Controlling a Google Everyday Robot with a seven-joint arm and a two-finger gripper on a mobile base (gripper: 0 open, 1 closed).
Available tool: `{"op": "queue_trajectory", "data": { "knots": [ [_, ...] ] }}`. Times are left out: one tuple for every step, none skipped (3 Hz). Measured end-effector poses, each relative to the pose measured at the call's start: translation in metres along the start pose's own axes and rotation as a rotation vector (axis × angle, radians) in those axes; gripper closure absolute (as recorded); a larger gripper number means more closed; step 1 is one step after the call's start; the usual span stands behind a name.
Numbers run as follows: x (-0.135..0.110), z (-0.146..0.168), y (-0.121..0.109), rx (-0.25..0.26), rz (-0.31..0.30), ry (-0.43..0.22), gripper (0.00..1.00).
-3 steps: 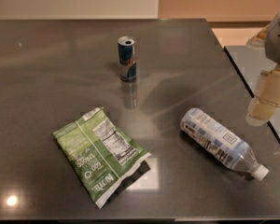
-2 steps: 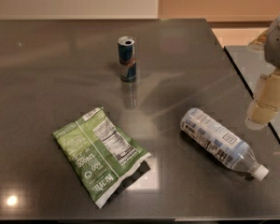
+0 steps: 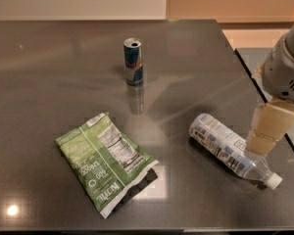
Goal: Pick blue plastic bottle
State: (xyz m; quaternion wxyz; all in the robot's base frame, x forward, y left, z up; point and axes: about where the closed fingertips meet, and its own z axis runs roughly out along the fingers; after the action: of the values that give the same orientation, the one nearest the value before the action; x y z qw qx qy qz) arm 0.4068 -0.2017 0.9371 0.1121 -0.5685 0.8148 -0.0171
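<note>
The blue plastic bottle point(image 3: 225, 143) lies on its side on the dark table point(image 3: 49, 72) at the right. It is clear, with a pale blue-and-white label, and its white cap point(image 3: 273, 181) points to the front right. My gripper point(image 3: 259, 144), cream coloured, hangs from the arm at the right edge. Its tip is right over the bottle's neck end, just right of the label. I cannot tell whether it touches the bottle.
A small blue-and-silver drink can point(image 3: 133, 61) stands upright at the back centre. A green snack bag point(image 3: 105, 160) lies flat at the front left. The table's right edge point(image 3: 245, 72) runs close behind the bottle.
My gripper has moved left and down, from beside the table's right edge to over the bottle's neck end. The bottle, can and bag have not moved.
</note>
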Motion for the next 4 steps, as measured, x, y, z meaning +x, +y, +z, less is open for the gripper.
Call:
{"op": "queue_trajectory", "data": {
  "knots": [
    [0.003,0.023,0.012,-0.03,0.036,0.04,0.0],
    [0.008,0.044,0.023,-0.034,0.068,0.084,0.0],
    [0.013,0.063,0.033,-0.041,0.096,0.119,0.0],
    [0.019,0.079,0.041,-0.06,0.127,0.14,0.0]
  ]
}}
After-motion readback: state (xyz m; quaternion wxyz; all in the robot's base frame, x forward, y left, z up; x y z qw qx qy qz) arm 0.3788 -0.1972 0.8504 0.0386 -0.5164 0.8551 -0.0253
